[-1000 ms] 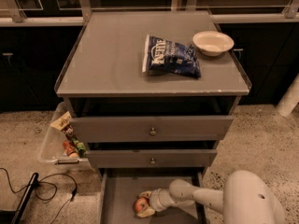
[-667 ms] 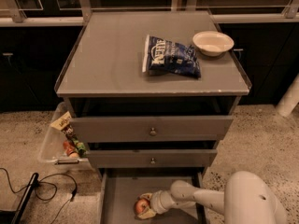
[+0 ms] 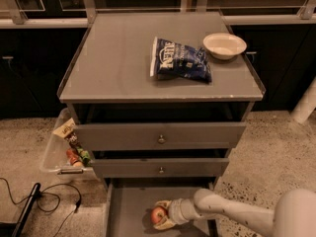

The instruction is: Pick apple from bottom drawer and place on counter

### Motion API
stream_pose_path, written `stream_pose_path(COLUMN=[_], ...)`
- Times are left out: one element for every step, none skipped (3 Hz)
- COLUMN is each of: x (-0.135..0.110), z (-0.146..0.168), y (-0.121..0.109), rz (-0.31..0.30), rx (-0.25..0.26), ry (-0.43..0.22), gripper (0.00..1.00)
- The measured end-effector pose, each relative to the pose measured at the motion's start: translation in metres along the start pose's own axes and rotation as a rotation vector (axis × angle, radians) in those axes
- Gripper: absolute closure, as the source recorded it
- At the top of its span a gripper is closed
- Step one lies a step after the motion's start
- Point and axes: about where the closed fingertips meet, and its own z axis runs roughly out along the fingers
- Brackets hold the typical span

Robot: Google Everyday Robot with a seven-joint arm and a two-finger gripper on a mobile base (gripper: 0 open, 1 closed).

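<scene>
The apple [image 3: 158, 215], small and red, is held in my gripper above the floor of the open bottom drawer [image 3: 128, 214] at the bottom of the camera view. My gripper [image 3: 161, 215] reaches in from the right on a white arm, and its pale fingers sit above and below the apple, around it. The counter [image 3: 118, 58] is the flat grey top of the cabinet, above the two upper drawers with round knobs.
A blue snack bag [image 3: 180, 59] and a white bowl [image 3: 224, 45] lie on the right part of the counter. A clear bin [image 3: 61, 149] with snacks hangs at the cabinet's left side. A black cable [image 3: 44, 201] lies on the speckled floor.
The gripper and the apple have moved up from the floor of the bottom drawer. Nothing else has moved.
</scene>
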Motion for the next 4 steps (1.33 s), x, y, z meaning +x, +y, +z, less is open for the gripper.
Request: stream_pose_path(x=[-0.033,-0.067,-0.072,-0.079], z=[-0.062,-0.135,-0.146,-0.147], y=[-0.003,-0.015,-0.019,-0.011], rz=[-0.069,-0.105,-0.122,-0.133], rx=[0.047,0.088,0.093,0.074], ry=[-0.029,-0.043,-0.029,-0.023], gripper=[1.00,1.00,1.00,1.00])
